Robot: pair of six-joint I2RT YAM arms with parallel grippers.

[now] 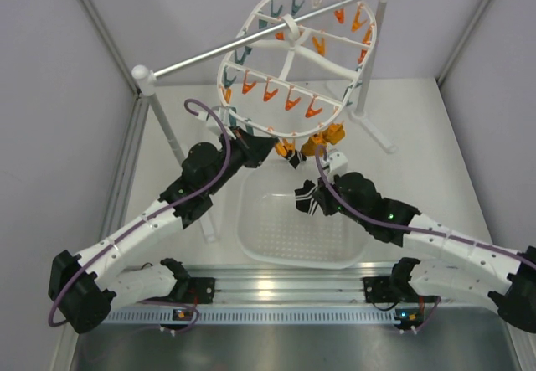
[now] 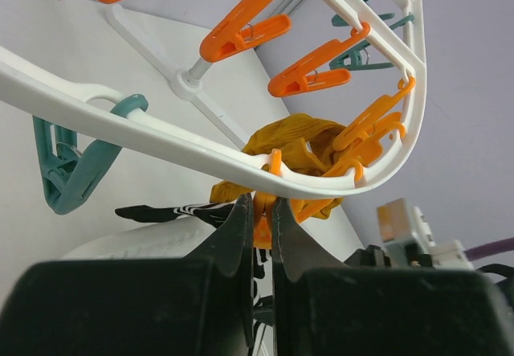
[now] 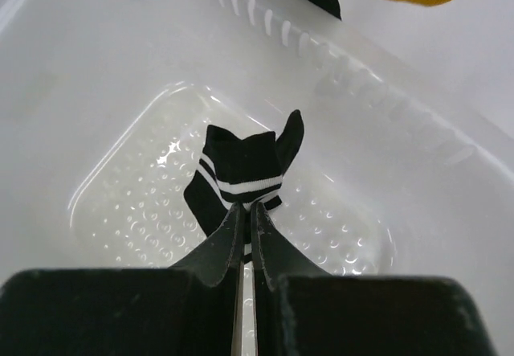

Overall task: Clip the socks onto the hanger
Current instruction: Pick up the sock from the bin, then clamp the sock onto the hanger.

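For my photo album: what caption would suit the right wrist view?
Right claw pinches a black striped sock above the white basket.

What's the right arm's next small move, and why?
Probably lift the striped sock toward the clothespin the left gripper pinches on the hanger: the right gripper is shut on it, over the basket, below the hanger.

Left claw (image 2: 259, 207) raised, clamped closed, right claw (image 3: 247, 211) lower, closed
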